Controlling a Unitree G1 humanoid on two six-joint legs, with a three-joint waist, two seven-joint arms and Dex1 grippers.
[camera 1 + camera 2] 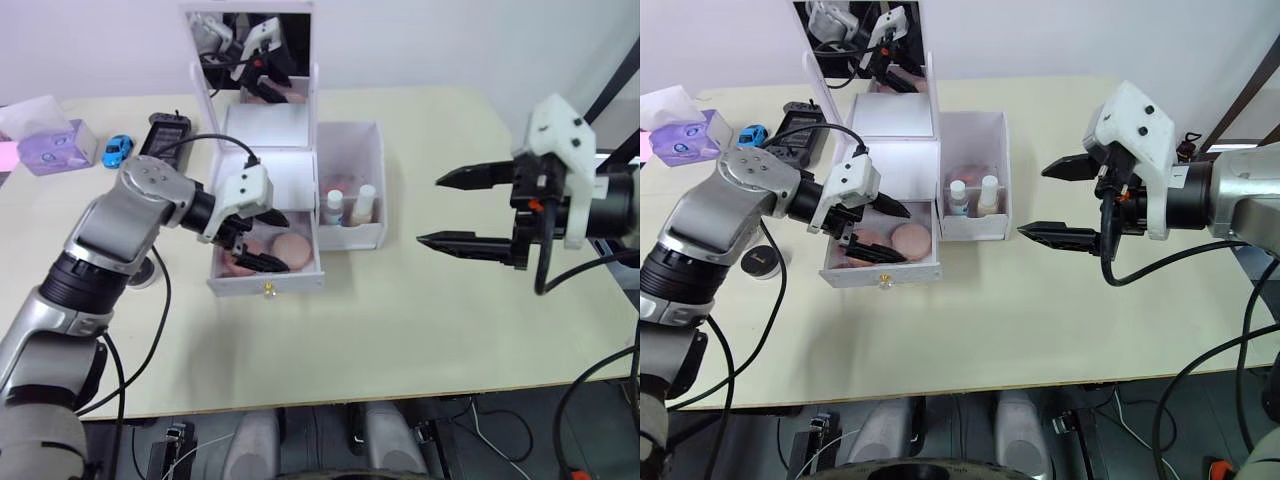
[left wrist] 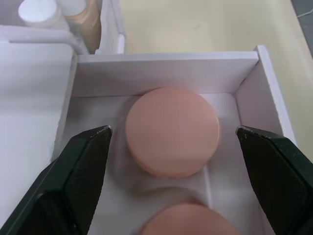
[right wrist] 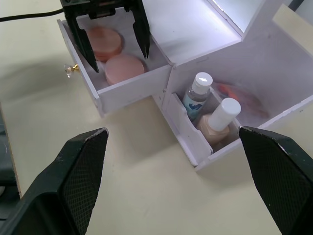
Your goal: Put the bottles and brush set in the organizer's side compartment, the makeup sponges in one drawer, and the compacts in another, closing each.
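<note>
A: Both makeup sponges [image 2: 172, 131] lie in the pulled-out drawer [image 1: 266, 272] of the organizer [image 1: 268, 140], mid-table toward the far edge.

B: The left gripper [image 1: 256, 239] hangs spread above them, empty; a careless closing push could jam it. The right gripper [image 1: 1060, 201] is spread too.

Two flat round pink makeup sponges [image 2: 172, 131] seen in white plastic pulled-out drawer [image 2: 249, 88] | black left gripper fingers [image 2: 78, 171] spread wide | two white-capped bottles [image 2: 61, 14] seen behind

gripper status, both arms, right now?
Left gripper: open, empty, over the round pink makeup sponges in the white organizer's open drawer.
Right gripper: open, empty, above the table.
</note>
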